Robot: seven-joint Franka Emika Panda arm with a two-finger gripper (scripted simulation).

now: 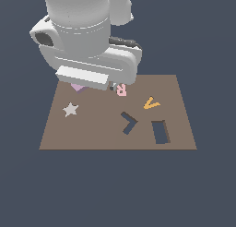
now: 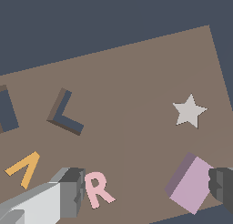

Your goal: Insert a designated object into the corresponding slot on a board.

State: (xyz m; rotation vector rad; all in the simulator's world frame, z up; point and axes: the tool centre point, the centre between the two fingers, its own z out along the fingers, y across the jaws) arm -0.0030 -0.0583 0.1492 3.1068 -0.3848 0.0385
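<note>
Flat lilac-pink block (image 2: 191, 183) — square-cornered, darker on its side — between the spread pincer's (image 2: 148, 189) fingers.

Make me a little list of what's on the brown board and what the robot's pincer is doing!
board: brown panel with two dark cut-outs
slot: upright rectangular cut-out, nothing in it
other cut-out: V-shaped hole
block: lilac-pink block lying on the board, one finger next to it
pincer: pincer open, low over the board, not closed on the block
other pieces: pink R, orange V, pale star
</note>
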